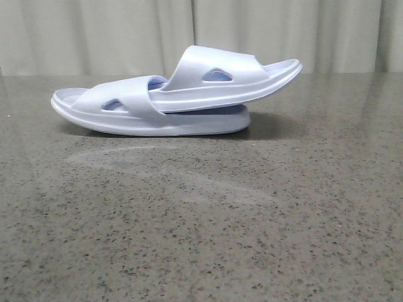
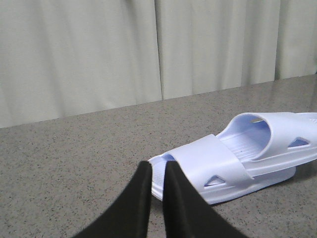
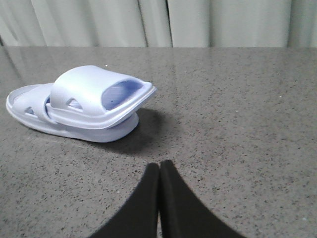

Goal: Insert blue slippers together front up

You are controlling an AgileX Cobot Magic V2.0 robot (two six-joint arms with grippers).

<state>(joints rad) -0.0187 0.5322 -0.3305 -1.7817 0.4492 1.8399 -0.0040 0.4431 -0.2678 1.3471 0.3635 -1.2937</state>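
The two blue slippers lie nested on the table at the back centre. The lower slipper (image 1: 119, 119) lies flat. The upper slipper (image 1: 233, 78) has one end pushed under the lower one's strap, and its other end tilts up to the right. Both show in the left wrist view, lower (image 2: 208, 158) and upper (image 2: 282, 134), and in the right wrist view, lower (image 3: 27, 106) and upper (image 3: 84, 91). My left gripper (image 2: 157, 166) is shut and empty, well short of the slippers, up above the table. My right gripper (image 3: 159, 164) is shut and empty, well short of the pair. Neither gripper shows in the front view.
The speckled grey stone table (image 1: 201, 239) stretches bare in front of the slippers. A pale pleated curtain (image 1: 94, 31) hangs behind the table's far edge.
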